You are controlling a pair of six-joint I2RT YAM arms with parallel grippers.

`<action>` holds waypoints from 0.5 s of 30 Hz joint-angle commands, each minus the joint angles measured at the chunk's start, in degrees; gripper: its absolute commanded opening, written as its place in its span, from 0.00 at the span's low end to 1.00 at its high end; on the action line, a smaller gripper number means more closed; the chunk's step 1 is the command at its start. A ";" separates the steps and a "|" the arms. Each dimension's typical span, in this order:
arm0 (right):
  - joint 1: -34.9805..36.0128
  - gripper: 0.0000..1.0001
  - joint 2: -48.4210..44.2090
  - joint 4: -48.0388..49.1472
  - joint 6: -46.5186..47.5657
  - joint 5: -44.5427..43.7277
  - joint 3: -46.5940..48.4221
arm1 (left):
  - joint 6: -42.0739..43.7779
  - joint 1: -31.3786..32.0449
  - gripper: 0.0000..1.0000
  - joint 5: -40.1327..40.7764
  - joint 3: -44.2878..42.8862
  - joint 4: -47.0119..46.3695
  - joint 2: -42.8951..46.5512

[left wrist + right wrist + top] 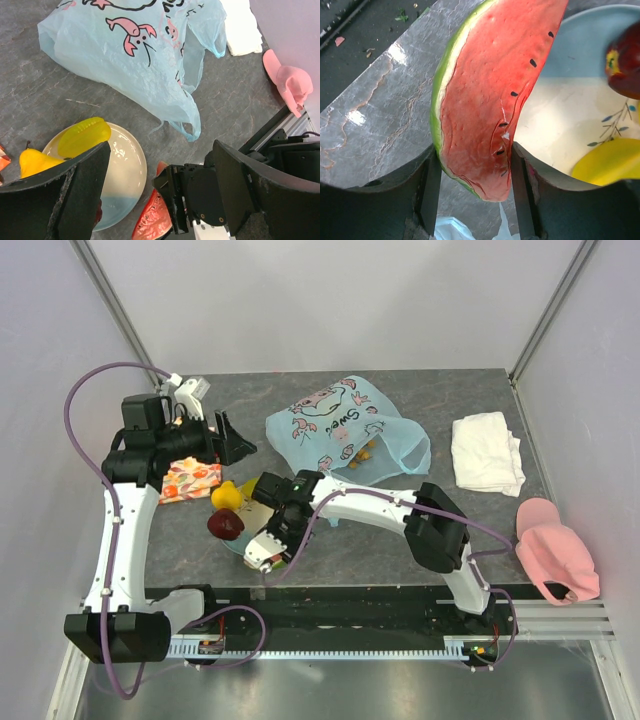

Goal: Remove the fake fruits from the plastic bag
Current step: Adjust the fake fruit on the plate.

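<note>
From above, the plastic bag [345, 430] lies crumpled at the middle of the bench [480, 540], toward the far edge, with small orange-yellow fruits [366, 452] showing through its near side. The left end effector [235, 438] hovers near the left edge, beside an orange-red cloth [190, 480]. A yellow fruit [228, 496] and a dark red apple [225, 525] sit toward the near-left corner, next to the right end effector [262, 558]. A white towel [487, 452] lies near the right edge.

In the left wrist view, the left end effector's jaws stand wide with nothing between them. Below it are the bag and a white-and-blue plate [125, 170], which carries a yellow-green banana-like piece [84, 136]. The yellow fruit sits at the plate's left rim.

In the right wrist view, the right end effector clamps a watermelon slice [480, 110] between its fingers [427, 190]. The slice is tilted over the plate's rim, and the apple rests on the plate at the upper right.
</note>
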State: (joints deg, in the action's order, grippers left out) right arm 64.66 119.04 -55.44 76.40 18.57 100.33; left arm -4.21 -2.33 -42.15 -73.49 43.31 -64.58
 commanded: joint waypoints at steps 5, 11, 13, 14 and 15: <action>-0.15 0.39 3.82 -2.04 3.49 0.42 7.23 | -0.54 -0.83 0.91 -0.83 1.25 -1.03 1.65; -1.29 0.38 7.25 -2.83 1.21 0.86 11.89 | -0.63 -0.84 0.91 -0.83 1.78 -0.95 2.00; -1.64 0.39 8.39 -2.66 1.03 0.86 12.78 | -0.71 -0.92 0.91 -0.92 1.95 -1.03 2.09; -1.73 0.38 8.66 -2.48 1.03 0.77 13.39 | -0.71 -0.84 0.91 -1.00 1.95 -1.03 1.91; -1.91 0.39 9.10 -2.39 0.94 0.77 13.74 | -0.80 -0.92 0.91 -1.09 1.86 -1.03 1.82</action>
State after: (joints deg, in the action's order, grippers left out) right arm 63.61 126.19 -57.08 77.65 18.11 110.78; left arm -4.21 -2.87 -42.15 -71.81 43.35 -63.94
